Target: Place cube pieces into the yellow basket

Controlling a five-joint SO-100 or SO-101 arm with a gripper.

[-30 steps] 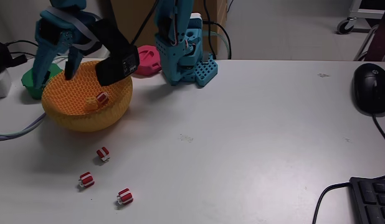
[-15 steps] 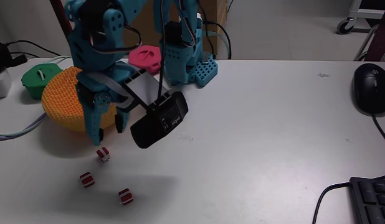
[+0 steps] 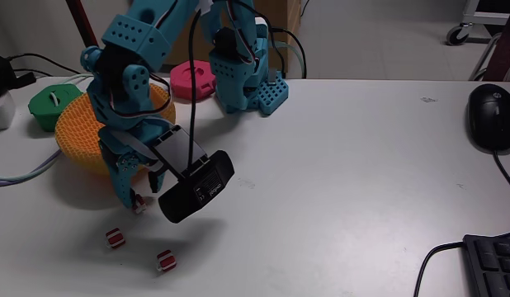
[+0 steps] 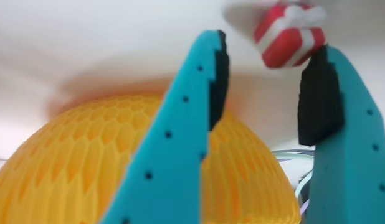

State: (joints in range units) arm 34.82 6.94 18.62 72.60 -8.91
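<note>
target cube: the red-and-white cube piece (image 4: 288,38) sits on the tabletop (image 3: 346,165) just in front of the yellow basket (image 3: 82,136), right at the gripper's tips; in the fixed view it's mostly hidden behind the arm, only a sliver peeks out

how it'll handle: looks tiny and light, probably rigid with smooth faces, so my guess is it skids or pops out if pinched off-centre. Best bet is squeezing two opposite flat faces, mid-height

orientation: it's a cube so no real long axis. In the wrist view the stripes run slightly tilted and it sits a bit skewed to the fingers (image 4: 205,93); which face is up I can't tell, too blurry

gripper: the gripper (image 4: 267,81) is spread wide, nothing held, black pads on either side of the gap with the cube at the far end, nearer the right-hand pad in that view. Touching or not, can't say

other cubes: two more cube pieces (image 3: 115,238) (image 3: 165,261) lie farther out from the basket, well apart from the gripper

basket: honeycomb mesh, bowl-shaped, looks soft-ish, so the drop should be forgiving

behind the basket: a green disc (image 3: 49,101) and a pink disc (image 3: 193,78)
</note>
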